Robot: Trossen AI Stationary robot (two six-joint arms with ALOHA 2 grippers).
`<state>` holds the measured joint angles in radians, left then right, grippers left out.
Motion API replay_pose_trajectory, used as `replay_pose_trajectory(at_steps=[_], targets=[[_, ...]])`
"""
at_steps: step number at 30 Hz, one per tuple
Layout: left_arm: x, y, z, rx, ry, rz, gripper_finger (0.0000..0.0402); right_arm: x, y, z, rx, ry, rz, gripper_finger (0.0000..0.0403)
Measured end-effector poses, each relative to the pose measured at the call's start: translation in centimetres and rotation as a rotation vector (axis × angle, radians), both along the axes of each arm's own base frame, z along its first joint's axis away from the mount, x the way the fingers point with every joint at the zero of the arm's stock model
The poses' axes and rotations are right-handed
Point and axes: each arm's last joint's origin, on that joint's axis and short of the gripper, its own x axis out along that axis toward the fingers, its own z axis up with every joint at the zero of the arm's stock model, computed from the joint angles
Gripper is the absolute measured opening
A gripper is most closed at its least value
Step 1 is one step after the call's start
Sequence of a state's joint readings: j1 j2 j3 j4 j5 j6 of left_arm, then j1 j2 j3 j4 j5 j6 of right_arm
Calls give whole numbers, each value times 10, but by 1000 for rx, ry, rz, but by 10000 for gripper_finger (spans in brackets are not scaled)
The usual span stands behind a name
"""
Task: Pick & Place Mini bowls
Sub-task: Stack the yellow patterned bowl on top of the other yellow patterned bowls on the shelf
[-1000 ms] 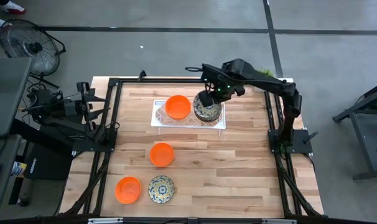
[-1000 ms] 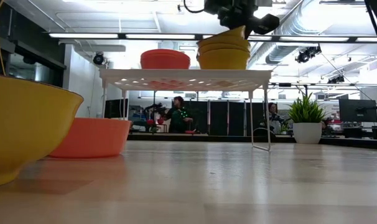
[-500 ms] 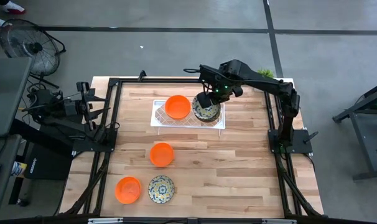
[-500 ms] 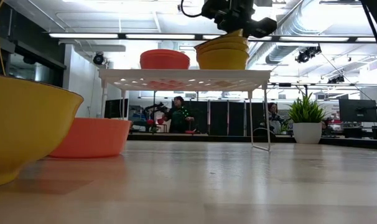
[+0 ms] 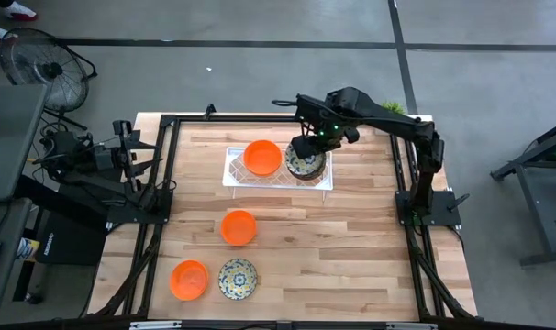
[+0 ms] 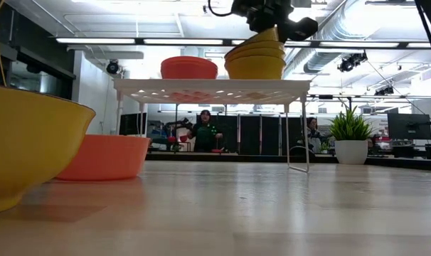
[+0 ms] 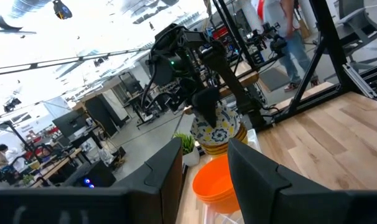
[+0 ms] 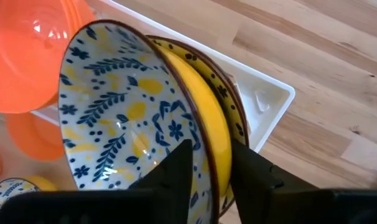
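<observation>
The patterned bowl (image 8: 132,118) is sitting tilted on the stack of patterned bowls (image 5: 306,164) at the right end of the white tray (image 5: 234,174), beside the orange stack (image 5: 261,157). Compared with a second ago it is lying at about the same height and the right gripper (image 5: 304,147) is loosening: its fingers are straddling the bowl's rim with a little slack rather than clamping it, so the bowl seems to be being released onto the stack. That placement looks almost finished. Three bowls are waiting on the table: an orange one (image 5: 239,226) mid-table, and another orange one (image 5: 189,280) beside a patterned one (image 5: 238,278) near the front edge. The left gripper (image 7: 204,165), partly open and empty, is parked at the left edge. No brand, label or writing is readable anywhere
</observation>
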<state>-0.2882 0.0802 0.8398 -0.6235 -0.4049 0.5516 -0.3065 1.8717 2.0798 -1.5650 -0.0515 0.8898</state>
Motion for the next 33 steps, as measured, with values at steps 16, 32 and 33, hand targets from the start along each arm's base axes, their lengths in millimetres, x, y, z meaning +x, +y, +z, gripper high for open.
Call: replay_pose_trajectory(at_steps=[16, 32, 33], targets=[[0, 0, 0, -12, -1, -2, 124, -22, 7, 28, -11, -98, -19, 137], [0, 0, -2, -51, 15, -7, 124, -47, 70, 66, -403, -178, 70, 15], [0, 0, -3, -51, 20, -7, 124, -47, 75, 66, -426, -179, 70, 9]])
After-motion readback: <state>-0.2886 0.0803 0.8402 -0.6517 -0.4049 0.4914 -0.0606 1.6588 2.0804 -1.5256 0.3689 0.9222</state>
